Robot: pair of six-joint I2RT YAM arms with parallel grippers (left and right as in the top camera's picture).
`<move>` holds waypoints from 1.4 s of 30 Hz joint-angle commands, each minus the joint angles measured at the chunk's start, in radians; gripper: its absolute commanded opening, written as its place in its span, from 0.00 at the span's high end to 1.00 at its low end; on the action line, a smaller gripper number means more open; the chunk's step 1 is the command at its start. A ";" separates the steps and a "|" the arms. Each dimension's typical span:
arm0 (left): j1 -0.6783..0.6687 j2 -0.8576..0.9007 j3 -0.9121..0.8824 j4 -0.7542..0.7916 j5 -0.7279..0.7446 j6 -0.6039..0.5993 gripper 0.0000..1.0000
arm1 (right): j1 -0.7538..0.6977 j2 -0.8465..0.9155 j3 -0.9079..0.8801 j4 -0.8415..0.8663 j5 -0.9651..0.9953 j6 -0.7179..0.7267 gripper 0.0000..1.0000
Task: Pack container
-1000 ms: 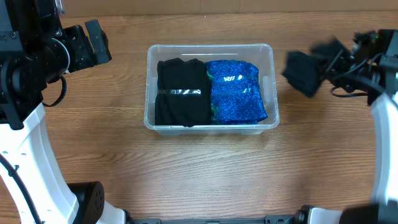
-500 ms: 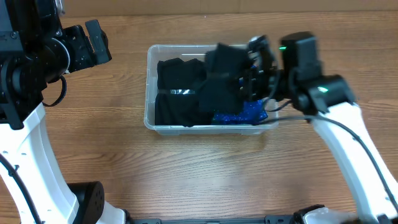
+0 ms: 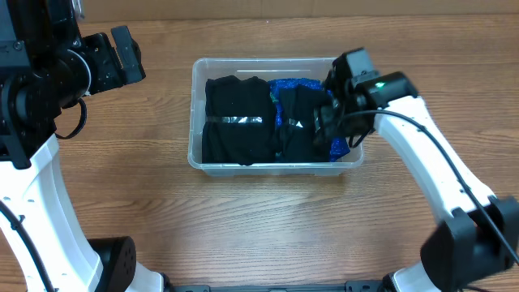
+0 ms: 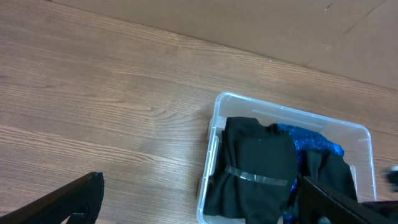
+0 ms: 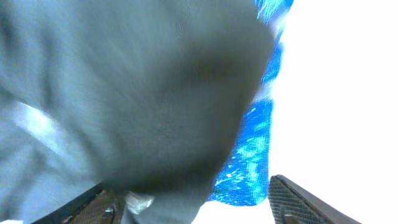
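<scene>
The clear plastic container (image 3: 195,109) stands mid-table. Its left half holds a folded black garment (image 3: 237,120) with a strip of tape across it. A sparkly blue garment (image 3: 298,83) fills the right half, and a second dark garment (image 3: 298,123) lies on top of it. My right gripper (image 3: 331,113) hovers low over the bin's right side, open. In the right wrist view its fingers (image 5: 298,200) stand wide apart, with the dark garment (image 5: 137,106) and the blue garment (image 5: 249,162) just beyond them. My left gripper (image 3: 126,53) hangs open, far left of the bin and above the table.
Bare wood-grain table (image 3: 259,227) surrounds the bin on all sides. In the left wrist view the container (image 4: 214,127) sits to the lower right, with a cardboard-coloured wall (image 4: 261,25) behind the table. The white arm links (image 3: 450,186) cross the table's right side.
The right arm swung in from the far right carrying the dark garment, lowered it onto the blue one in the bin and opened its jaws. The left arm stayed still.
</scene>
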 commanded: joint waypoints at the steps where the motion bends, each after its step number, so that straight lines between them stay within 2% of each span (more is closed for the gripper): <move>1: 0.005 -0.001 -0.002 0.002 0.000 0.015 0.00 | 0.017 -0.113 0.104 0.026 0.064 0.093 0.28; 6: 0.005 -0.001 -0.002 0.002 0.000 0.015 0.00 | 0.052 -0.101 0.079 0.123 0.014 0.144 0.56; 8: 0.005 -0.001 -0.002 0.002 0.000 0.015 0.00 | 0.069 -0.072 0.051 0.159 0.012 0.195 0.71; 11: 0.005 -0.001 -0.002 0.002 0.000 0.015 0.00 | 0.089 -0.005 0.008 0.196 0.012 0.252 0.86; 16: 0.005 -0.001 -0.002 0.002 0.000 0.015 0.00 | 0.113 0.158 -0.041 0.244 -0.023 0.288 0.87; 19: 0.005 -0.001 -0.002 0.002 0.000 0.015 0.00 | 0.115 0.230 -0.040 0.256 -0.033 0.230 0.87; 20: 0.005 -0.001 -0.002 0.002 -0.001 0.015 0.00 | 0.115 0.233 -0.040 0.254 -0.033 0.200 0.85; 26: 0.005 -0.001 -0.002 0.002 0.000 0.015 0.00 | 0.117 0.135 0.019 0.183 -0.032 0.145 0.38; 27: 0.005 -0.001 -0.002 0.002 0.000 0.015 0.00 | 0.119 0.095 0.035 0.164 -0.032 0.145 0.27; 29: 0.005 -0.001 -0.002 0.002 0.000 0.015 0.00 | 0.119 0.022 0.052 0.138 -0.033 0.146 0.00; 34: 0.005 -0.001 -0.002 0.002 0.000 0.015 0.00 | 0.119 -0.216 0.056 0.091 -0.032 0.145 0.00; 38: 0.005 -0.001 -0.002 0.002 -0.001 0.015 0.00 | 0.119 -0.331 0.056 0.047 -0.028 0.148 0.00; 42: 0.005 -0.001 -0.002 0.002 -0.001 0.015 0.00 | 0.099 -0.430 0.056 0.022 0.098 0.146 0.00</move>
